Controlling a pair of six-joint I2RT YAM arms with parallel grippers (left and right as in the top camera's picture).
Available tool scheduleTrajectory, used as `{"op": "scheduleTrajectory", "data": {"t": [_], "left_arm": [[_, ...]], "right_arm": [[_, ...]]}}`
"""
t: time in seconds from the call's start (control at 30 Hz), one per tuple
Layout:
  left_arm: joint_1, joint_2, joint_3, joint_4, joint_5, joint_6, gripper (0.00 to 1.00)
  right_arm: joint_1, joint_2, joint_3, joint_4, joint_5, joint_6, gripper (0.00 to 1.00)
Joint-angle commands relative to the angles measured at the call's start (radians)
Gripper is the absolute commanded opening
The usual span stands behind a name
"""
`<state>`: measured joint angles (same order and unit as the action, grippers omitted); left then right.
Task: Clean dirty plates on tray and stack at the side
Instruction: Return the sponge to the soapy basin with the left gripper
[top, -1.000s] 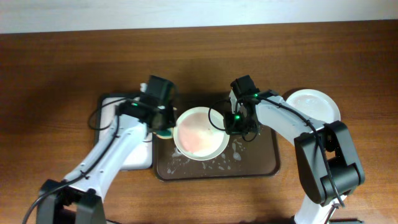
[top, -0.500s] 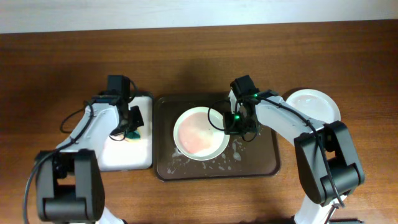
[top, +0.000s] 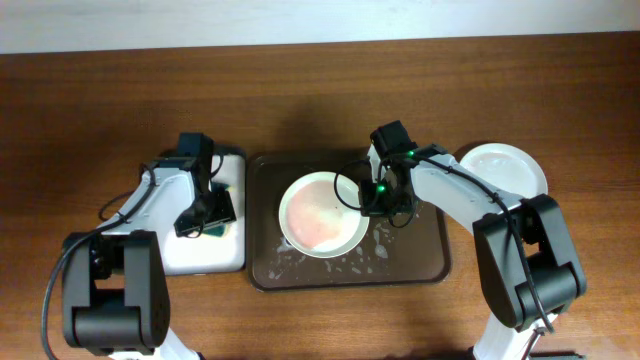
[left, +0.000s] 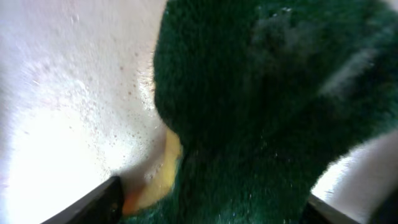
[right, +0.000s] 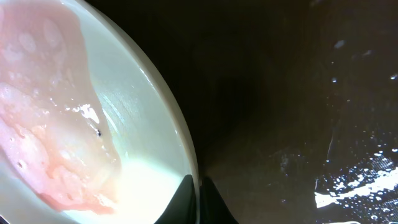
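Observation:
A pale plate smeared with pink sauce sits in the dark brown tray. My right gripper is shut on the plate's right rim. In the right wrist view the two fingertips pinch that rim, so the right gripper holds the plate over the wet tray. My left gripper is over the small white tray. Its jaws stand open on either side of the green and yellow sponge, and the left gripper is low over it.
A clean white plate lies on the wooden table right of the brown tray. Foam and water spots cover the brown tray's front part. The white tray floor is wet and foamy.
My left arm has moved from the plate's left edge back to the white tray with the sponge, and its jaws have opened there. The right gripper and plate have stayed put.

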<state>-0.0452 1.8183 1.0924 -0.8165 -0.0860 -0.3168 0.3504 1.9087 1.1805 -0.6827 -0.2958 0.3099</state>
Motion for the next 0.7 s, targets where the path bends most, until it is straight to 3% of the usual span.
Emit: {"op": "scheduleTrajectory", "data": {"t": [0.0,0.03,0.07,0.1,0.33,0.37,0.4,0.43,0.5,0.67], "left_arm": [[0.002,0.009,-0.05,0.008,0.003,0.004,0.38],[0.002,0.009,-0.054,0.008,0.004,0.004,0.25],[0.002,0.009,-0.055,0.008,0.003,0.004,0.04],[0.002,0.009,-0.055,0.008,0.003,0.004,0.0],[0.003,-0.008,-0.013,-0.015,0.003,0.004,0.0],[0.003,-0.015,0.002,-0.015,0.003,0.004,0.09],[0.002,-0.021,0.018,-0.016,0.004,0.004,0.56],[0.003,-0.026,0.032,-0.021,0.004,0.004,0.71],[0.003,-0.035,0.058,-0.04,0.004,0.004,0.82],[0.002,-0.045,0.072,-0.005,0.004,0.004,0.88]], "right_arm": [[0.003,0.012,-0.004,-0.002,0.02,-0.006,0.04],[0.003,0.012,-0.004,-0.002,0.02,-0.006,0.04],[0.003,0.012,-0.004,-0.003,0.02,-0.006,0.04],[0.003,0.012,-0.004,-0.003,0.02,-0.006,0.04],[0.003,0.012,-0.004,-0.002,0.02,-0.006,0.04],[0.003,0.012,-0.004,-0.002,0.02,-0.006,0.04],[0.003,0.012,-0.004,-0.002,0.02,-0.006,0.04],[0.003,0.012,-0.004,-0.002,0.02,-0.006,0.04],[0.003,0.012,-0.004,-0.002,0.02,-0.006,0.04],[0.003,0.012,-0.004,-0.002,0.02,-0.006,0.04]]}}
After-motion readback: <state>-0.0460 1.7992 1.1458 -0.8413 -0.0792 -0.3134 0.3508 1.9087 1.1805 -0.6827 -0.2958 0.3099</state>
